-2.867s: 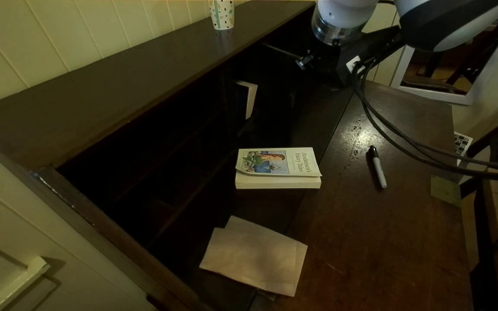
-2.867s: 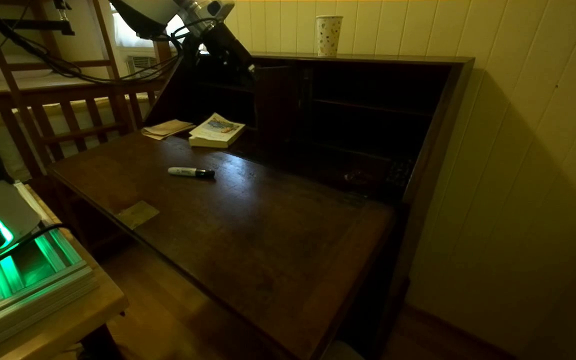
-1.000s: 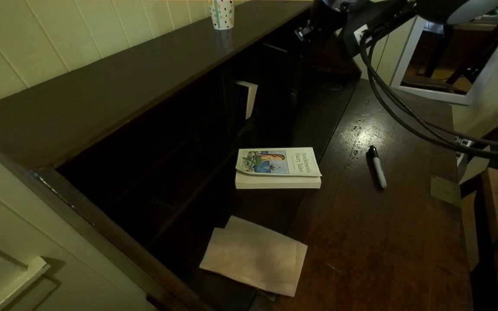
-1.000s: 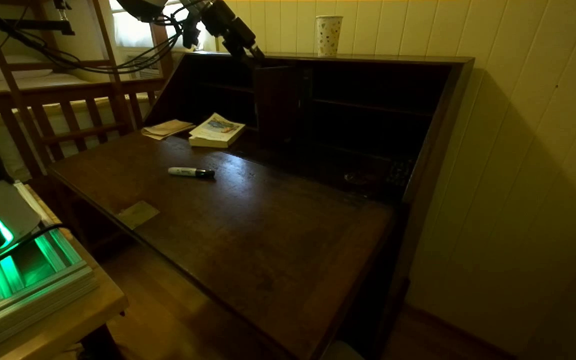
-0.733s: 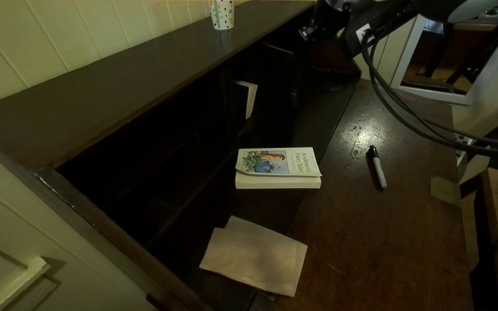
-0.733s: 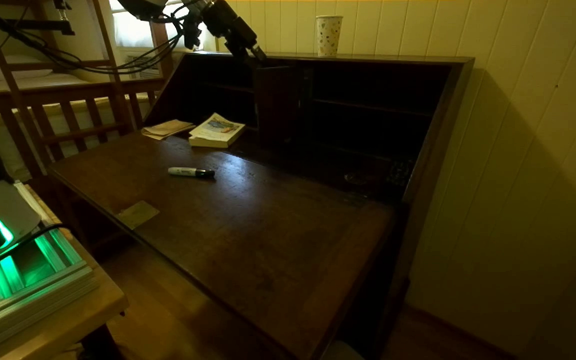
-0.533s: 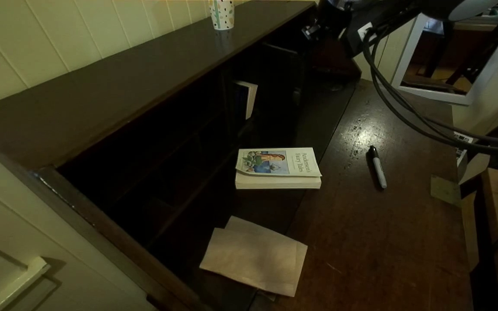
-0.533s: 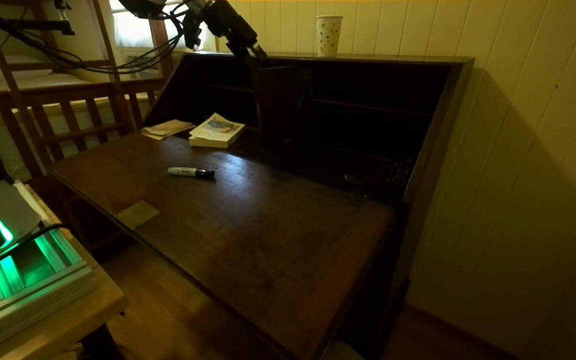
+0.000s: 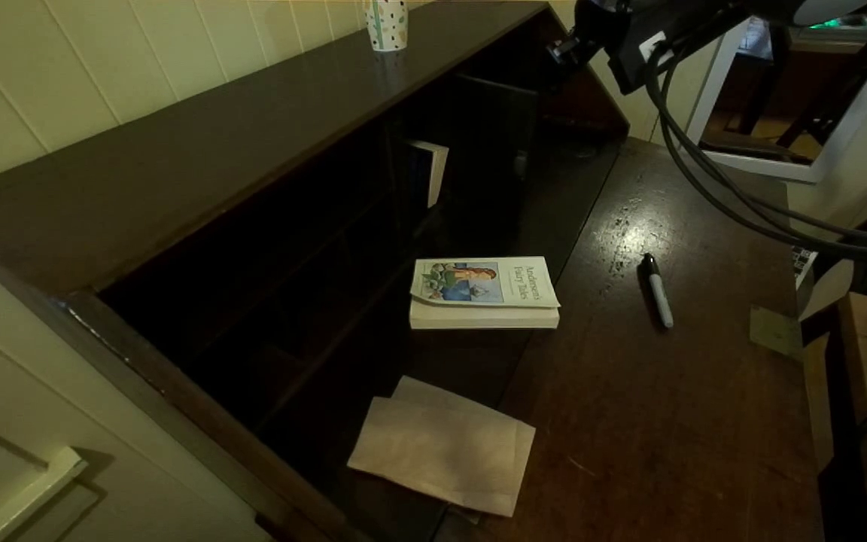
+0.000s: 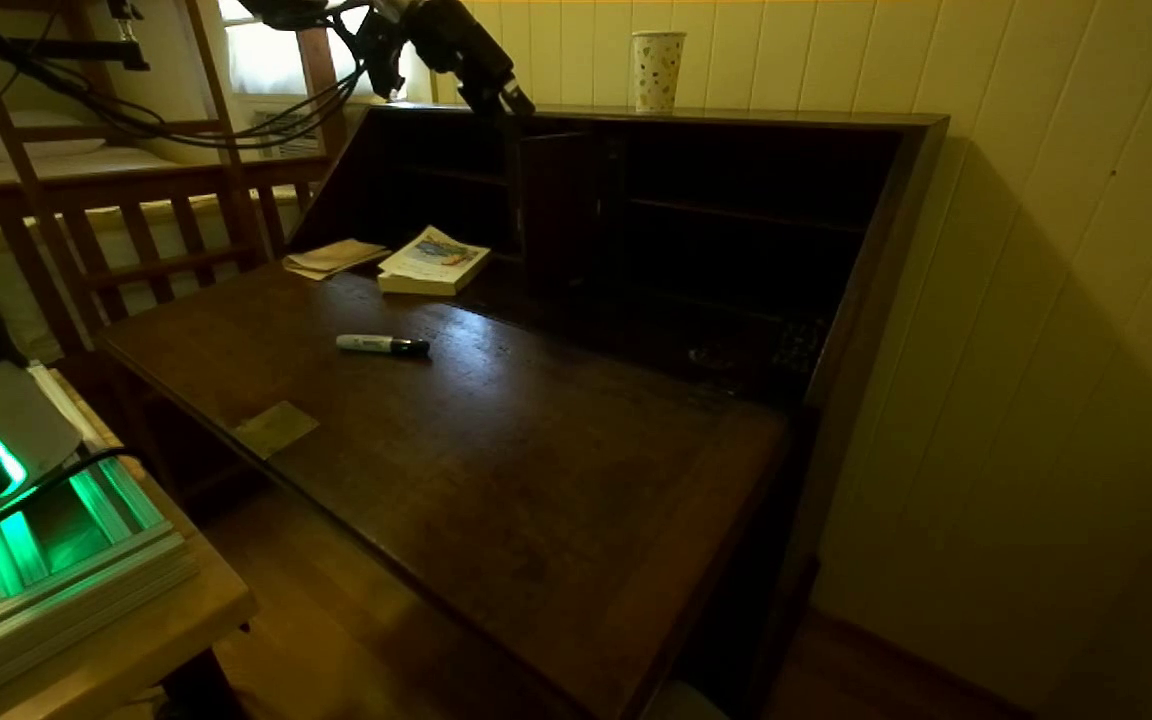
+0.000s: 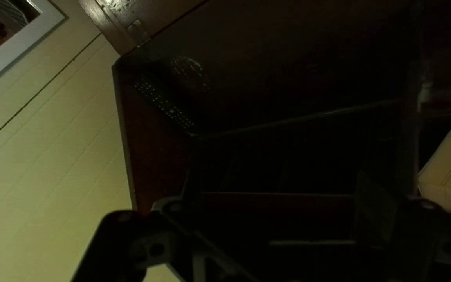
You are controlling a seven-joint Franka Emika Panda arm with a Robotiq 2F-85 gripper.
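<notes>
Hovering high beside the dark shelving (image 9: 253, 132) at the back of the worktop (image 9: 674, 421), the gripper (image 9: 564, 53) has its fingers (image 11: 163, 239) spread wide apart in the wrist view, with the shadowed interior showing through the gap. Nearest to it is a small dark door (image 10: 558, 205) that juts out upright from the middle of the shelving, a pale fitting (image 9: 521, 162) near one of its vertical edges; whether the fingers touch its top cannot be told. Next to the door, a standing book (image 9: 438, 175) shows its pale page edges inside the shelving. On the worktop, a paperback (image 9: 479, 290) titled Andersen's Fairy Tales lies flat with its cover up, between the door and some overlapping brown paper (image 9: 441, 448). A black-capped marker (image 9: 658, 293) lies well apart from the paperback, farther from the shelving. A spotted cup (image 9: 387, 28) stands upright on top of the shelving, in front of the pale panelled wall (image 9: 177, 45). In the wrist view, a dark object (image 11: 165, 103) with rows of pale dots lies by the shelving's side panel (image 11: 147, 156), near a glinting shape (image 11: 191, 73) too dim to name.
</notes>
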